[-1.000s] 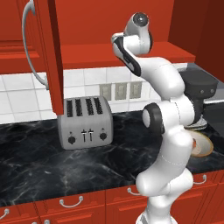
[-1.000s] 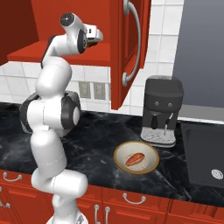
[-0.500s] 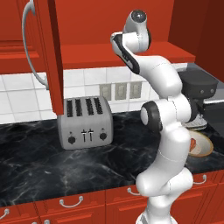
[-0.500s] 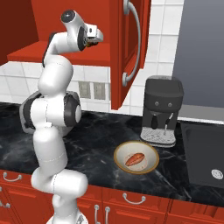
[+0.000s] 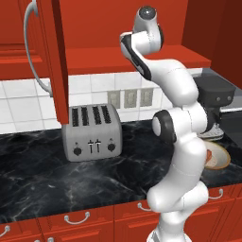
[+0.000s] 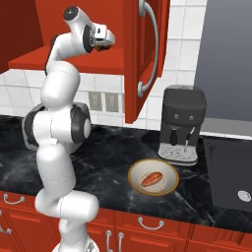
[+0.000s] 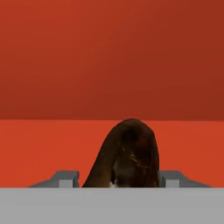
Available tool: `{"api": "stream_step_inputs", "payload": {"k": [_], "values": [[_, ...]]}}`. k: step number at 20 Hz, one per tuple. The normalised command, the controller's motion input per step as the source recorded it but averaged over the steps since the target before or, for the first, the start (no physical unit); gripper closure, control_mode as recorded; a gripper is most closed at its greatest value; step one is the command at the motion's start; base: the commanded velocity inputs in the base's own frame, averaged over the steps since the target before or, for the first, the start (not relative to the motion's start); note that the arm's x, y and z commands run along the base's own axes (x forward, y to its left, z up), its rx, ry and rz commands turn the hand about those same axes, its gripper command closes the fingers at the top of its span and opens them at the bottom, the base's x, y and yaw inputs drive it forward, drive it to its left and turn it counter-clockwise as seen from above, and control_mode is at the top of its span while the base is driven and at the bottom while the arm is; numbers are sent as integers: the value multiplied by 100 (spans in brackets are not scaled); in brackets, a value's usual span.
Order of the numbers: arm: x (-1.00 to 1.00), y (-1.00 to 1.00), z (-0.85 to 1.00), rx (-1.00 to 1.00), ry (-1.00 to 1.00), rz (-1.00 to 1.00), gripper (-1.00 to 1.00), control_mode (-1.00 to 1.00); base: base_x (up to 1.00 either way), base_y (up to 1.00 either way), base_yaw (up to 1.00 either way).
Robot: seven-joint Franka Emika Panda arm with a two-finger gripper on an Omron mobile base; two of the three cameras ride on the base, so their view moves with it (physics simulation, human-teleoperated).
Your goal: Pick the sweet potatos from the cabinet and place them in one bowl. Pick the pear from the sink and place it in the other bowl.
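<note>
Dark brown sweet potato [image 7: 127, 155], red cabinet [image 6: 142, 54], black marbled counter [image 5: 56, 179]

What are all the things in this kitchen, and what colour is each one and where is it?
toaster: one, silver, four slots, on the counter under the open cabinet door.
coffee machine: one, black, at the back of the counter, right of the cabinet door.
bowl: one, cream with tan rim, on the counter in front of the coffee machine.
reddish-orange sweet potato: one, lying in the bowl.
dark brown sweet potato: one, on the cabinet shelf, between the fingers.
cabinet: one, red, on the wall, door open, curved silver handle.
counter: one, black marble, over red drawers.
wall outlets: three, grey, on the white tiles.
gripper: one, up at the cabinet shelf, closed around the dark brown sweet potato.
</note>
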Motion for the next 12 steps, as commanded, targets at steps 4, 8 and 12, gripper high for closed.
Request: {"api": "stream_step_inputs", "payload": {"k": [4, 8, 12], "values": [[-43, 0, 1, -4, -6, -13, 100, -100, 0, 0, 0], [-57, 0, 0, -1, -12, -13, 100, -100, 0, 0, 0], [-74, -3, 9, 0, -11, -12, 100, -100, 0, 0, 0]]}}
